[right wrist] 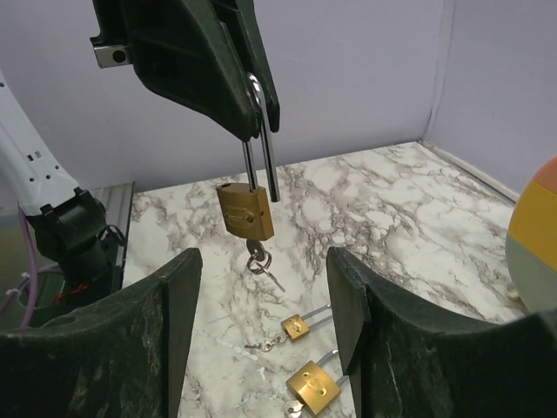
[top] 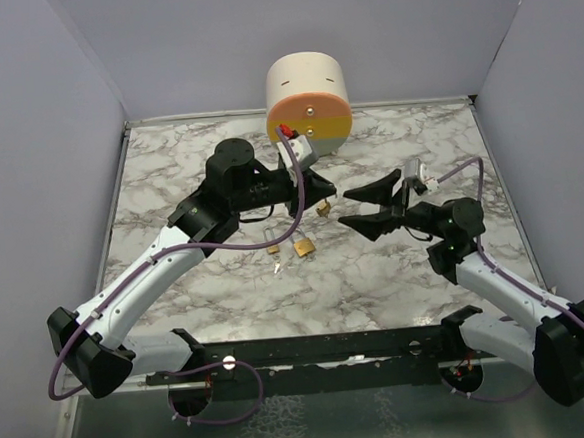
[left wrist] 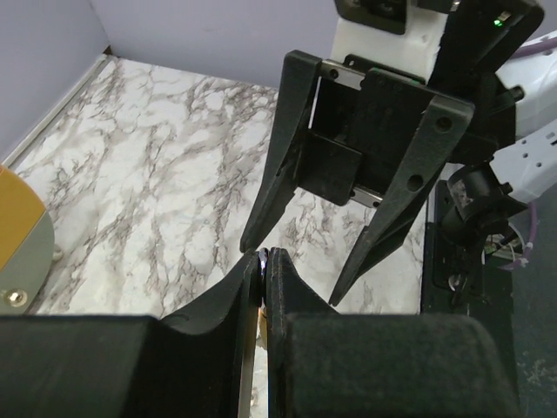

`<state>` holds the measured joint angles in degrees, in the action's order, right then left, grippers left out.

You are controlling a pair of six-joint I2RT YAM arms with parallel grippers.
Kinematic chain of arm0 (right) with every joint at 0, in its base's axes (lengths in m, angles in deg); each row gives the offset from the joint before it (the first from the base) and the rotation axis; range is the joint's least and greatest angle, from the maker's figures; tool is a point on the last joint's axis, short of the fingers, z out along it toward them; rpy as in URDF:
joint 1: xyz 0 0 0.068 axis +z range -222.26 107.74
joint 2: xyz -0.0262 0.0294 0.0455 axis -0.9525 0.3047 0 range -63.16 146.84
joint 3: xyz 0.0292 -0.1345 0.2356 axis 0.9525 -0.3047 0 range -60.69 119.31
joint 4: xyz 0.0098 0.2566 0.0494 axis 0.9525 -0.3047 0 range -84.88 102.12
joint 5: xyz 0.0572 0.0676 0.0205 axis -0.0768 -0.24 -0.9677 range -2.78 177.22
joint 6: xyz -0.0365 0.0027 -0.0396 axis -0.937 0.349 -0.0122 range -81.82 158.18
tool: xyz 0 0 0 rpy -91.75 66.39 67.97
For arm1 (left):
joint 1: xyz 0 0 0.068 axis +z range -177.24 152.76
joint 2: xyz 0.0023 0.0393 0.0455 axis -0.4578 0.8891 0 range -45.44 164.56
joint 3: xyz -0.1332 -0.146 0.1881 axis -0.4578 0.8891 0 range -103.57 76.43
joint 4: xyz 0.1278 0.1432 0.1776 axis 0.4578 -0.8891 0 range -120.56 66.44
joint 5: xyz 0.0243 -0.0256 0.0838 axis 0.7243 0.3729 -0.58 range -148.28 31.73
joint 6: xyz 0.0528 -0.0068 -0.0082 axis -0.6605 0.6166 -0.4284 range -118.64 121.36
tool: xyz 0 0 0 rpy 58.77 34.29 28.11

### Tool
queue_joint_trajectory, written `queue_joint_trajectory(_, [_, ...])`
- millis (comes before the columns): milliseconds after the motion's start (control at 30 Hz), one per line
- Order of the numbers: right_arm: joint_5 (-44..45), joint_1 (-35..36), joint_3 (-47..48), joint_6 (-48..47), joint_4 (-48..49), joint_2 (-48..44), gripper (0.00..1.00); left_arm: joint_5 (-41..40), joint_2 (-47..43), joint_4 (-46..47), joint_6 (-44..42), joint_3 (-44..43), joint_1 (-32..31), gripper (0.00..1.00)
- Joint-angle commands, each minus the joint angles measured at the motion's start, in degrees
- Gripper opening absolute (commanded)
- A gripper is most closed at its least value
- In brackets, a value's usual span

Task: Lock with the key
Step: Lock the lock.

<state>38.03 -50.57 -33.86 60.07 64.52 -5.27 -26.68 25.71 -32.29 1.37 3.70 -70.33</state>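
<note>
The left gripper point(left wrist: 265, 254) is pressing its fingers together at the near edge, pinching a brass padlock's shackle point(left wrist: 262, 259). The right gripper point(left wrist: 294, 268) is facing it, jaws spread, above the marble table point(left wrist: 157, 174). A coloured drum point(left wrist: 17, 235) is sitting at the far edge of the table.

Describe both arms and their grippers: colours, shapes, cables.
The left arm and right arm have white links with black joints and bases. A purple cable loops along each. The left gripper and right gripper are black, each with two long tapering fingers on a silver slide rail and a white block behind it.
</note>
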Motion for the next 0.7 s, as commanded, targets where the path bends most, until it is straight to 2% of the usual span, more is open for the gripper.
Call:
queue_joint_trajectory(0, [-0.1, 0.4, 0.8, 2.1, 4.8, 0.3, 0.59, 6.3, -0.6, 6.2, 2.5, -1.7, 0.2, 0.0])
queue_joint_trajectory(333, [-2.0, 0.4, 1.5, 6.4, 9.6, 2.0, 0.56, 10.5, 1.7, 12.1, 6.1, -1.0, 0.0, 0.0])
queue_joint_trajectory(667, [-3.5, 0.6, 3.1, 9.7, 13.2, 4.8, 0.4, 10.1, 2.0, 12.9, 5.8, -0.8, 0.1, 0.0])
